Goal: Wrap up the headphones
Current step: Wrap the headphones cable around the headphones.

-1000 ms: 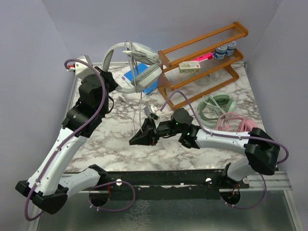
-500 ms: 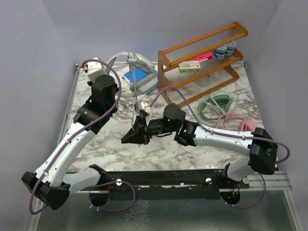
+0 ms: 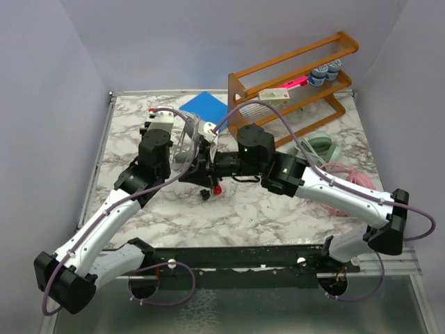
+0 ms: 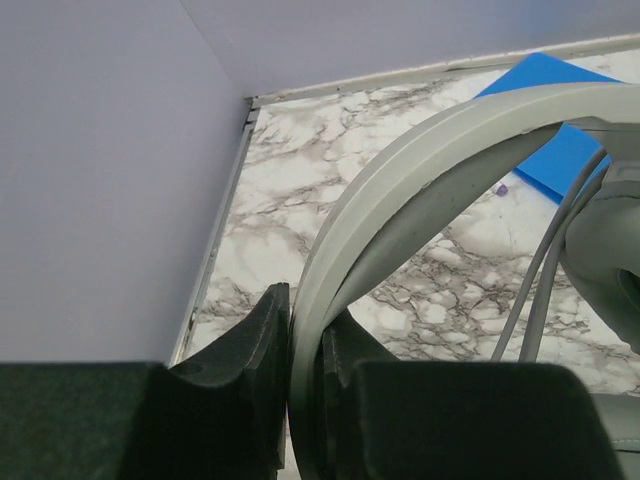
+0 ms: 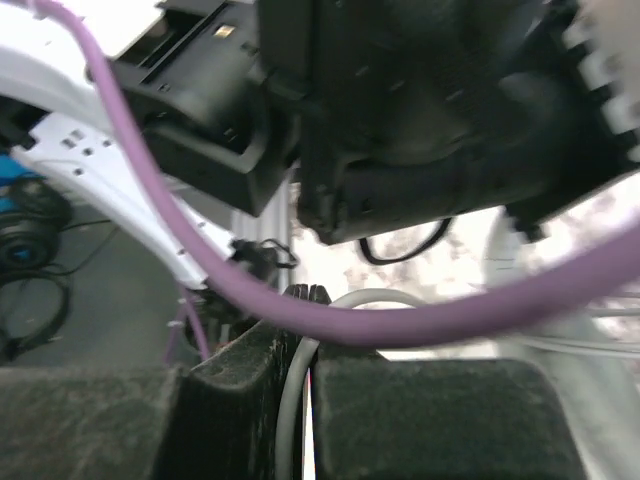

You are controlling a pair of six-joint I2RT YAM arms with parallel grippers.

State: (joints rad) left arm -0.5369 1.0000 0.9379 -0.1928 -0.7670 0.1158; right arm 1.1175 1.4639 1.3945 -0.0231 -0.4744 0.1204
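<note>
holding the silver-grey headset (image 4: 400, 170) by its band in my left gripper (image 4: 305, 335), right gripper (image 5: 300, 350) pinching its cable (image 5: 288, 410), i'd wind it round next.

Padded left fingers (image 4: 240, 350) pinch the band of the silver-grey headset (image 4: 420, 150), which arches up and right from them. Thin grey cable (image 4: 545, 270) hangs right of the fingers. Blue sheet (image 4: 560, 120) lies beyond on the marble bench (image 4: 290, 200). Wall (image 4: 100, 150) to the left.
</note>
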